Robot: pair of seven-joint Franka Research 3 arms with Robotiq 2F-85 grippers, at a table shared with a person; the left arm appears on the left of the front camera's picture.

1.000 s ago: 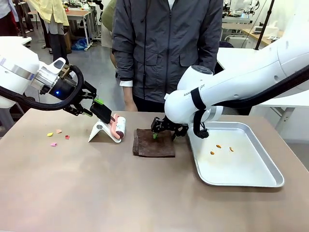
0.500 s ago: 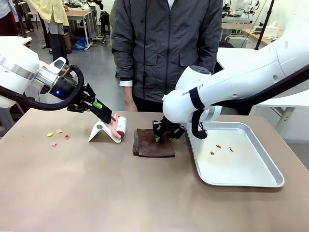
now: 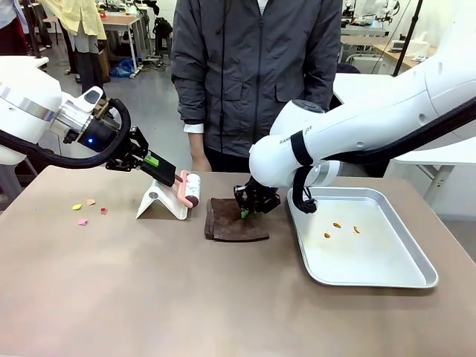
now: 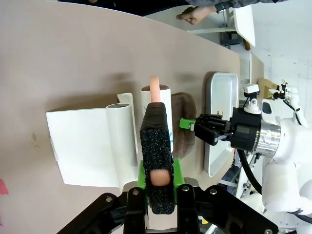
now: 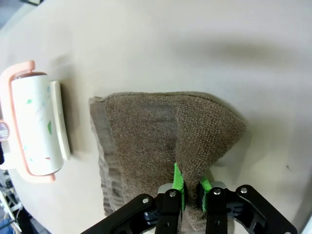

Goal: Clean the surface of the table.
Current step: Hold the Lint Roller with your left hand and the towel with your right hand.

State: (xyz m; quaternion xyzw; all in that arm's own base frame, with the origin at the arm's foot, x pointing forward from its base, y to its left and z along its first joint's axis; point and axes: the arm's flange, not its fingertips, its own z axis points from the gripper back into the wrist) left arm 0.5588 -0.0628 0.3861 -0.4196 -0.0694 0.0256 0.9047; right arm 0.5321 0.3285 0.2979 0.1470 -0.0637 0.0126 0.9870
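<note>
The brownish table (image 3: 149,297) carries a folded brown cloth (image 3: 232,224) at its middle. My right gripper (image 3: 245,211) is shut on the cloth's far side, which is pinched up between the green pads (image 5: 176,183). A lint roller (image 3: 192,189) with a pink frame and white roll hangs just above its white stand (image 3: 158,202). My left gripper (image 3: 152,162) is shut on its black foam handle (image 4: 157,146). Small coloured paper scraps (image 3: 88,210) lie at the table's left.
A steel tray (image 3: 416,260) with a few orange crumbs (image 3: 338,226) sits on the right, close to my right arm. A person in a dark jacket (image 3: 256,74) stands at the far edge, hands down.
My left gripper has raised the lint roller off its stand and carried it slightly right. My right gripper has shifted a little left and closed on the cloth.
</note>
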